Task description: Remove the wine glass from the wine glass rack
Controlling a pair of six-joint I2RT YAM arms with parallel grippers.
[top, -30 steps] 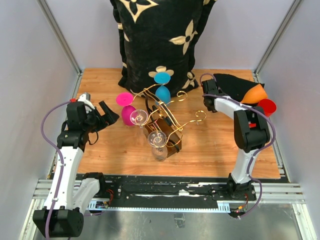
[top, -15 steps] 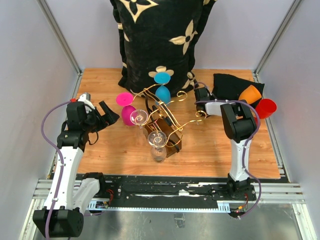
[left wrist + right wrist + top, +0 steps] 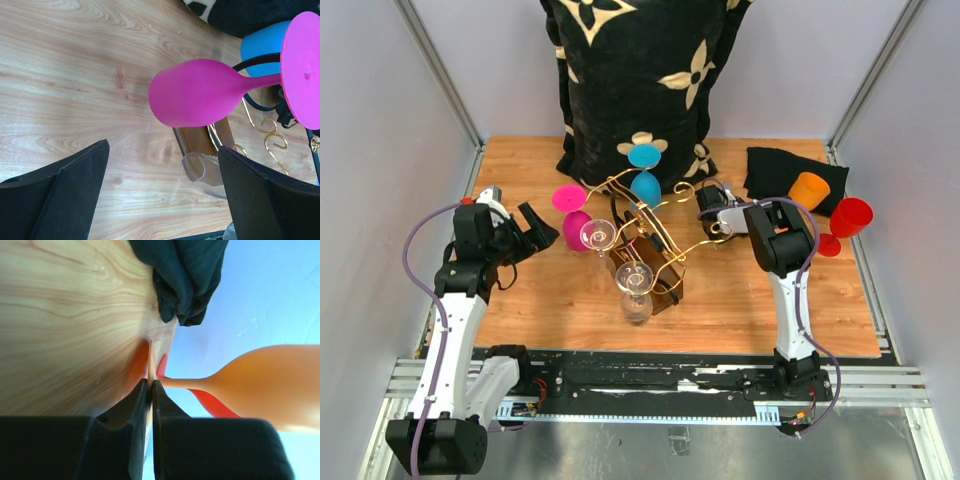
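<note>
Right arm (image 3: 782, 245) has swung left, its far end now just beside the wine glass rack (image 3: 670, 285), by the right-hand scroll. Rack stands at the middle of the desk (image 3: 560, 310). Right jaws are pressed together, the foot edge of an orange glass (image 3: 270, 390) right at their tips; pinched or not, can't tell. Left jaws gape wide, left of the rack, facing the pink wine glass (image 3: 192, 95) hanging on its left arm, untouched.
</note>
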